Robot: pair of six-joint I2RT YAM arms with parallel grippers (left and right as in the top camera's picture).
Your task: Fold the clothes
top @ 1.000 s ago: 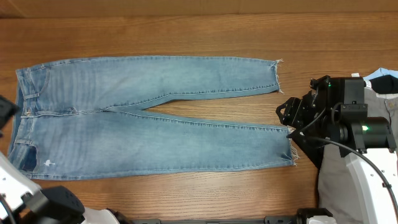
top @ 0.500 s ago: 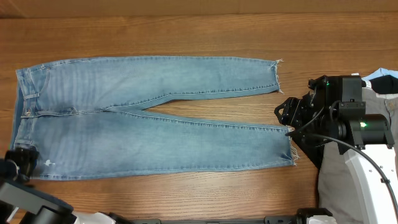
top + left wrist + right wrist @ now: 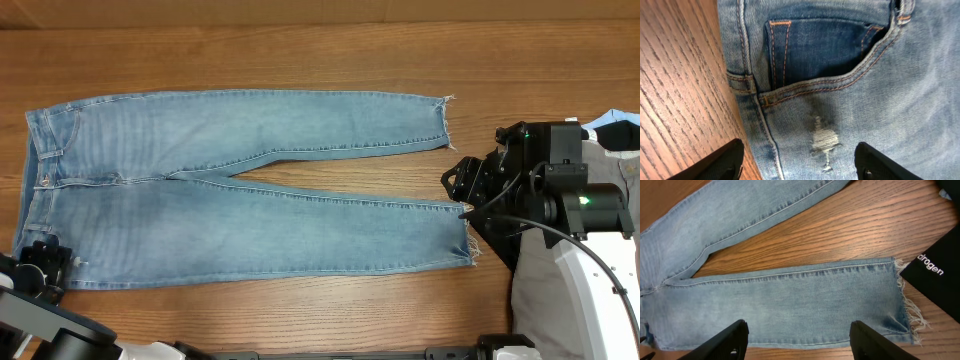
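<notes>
**Jeans spread flat, both hands open at opposite ends**

We see the pair of light-blue faded denim jeans lying unfolded on the brown wooden worktop. The waist is at the left and the two legs run to the right, parting in a narrow V. Both ankle hems are frayed.

Our left hand is over the near corner of the waist. Its fingers stand wide apart on either side of a small white worn patch just below the front pocket. We cannot tell whether the fingertips touch the denim.

Our right hand is over the near leg, close to its frayed hem. Its fingers are also spread apart, with nothing clamped between them. A black object with white lettering lies just beside that hem.
</notes>
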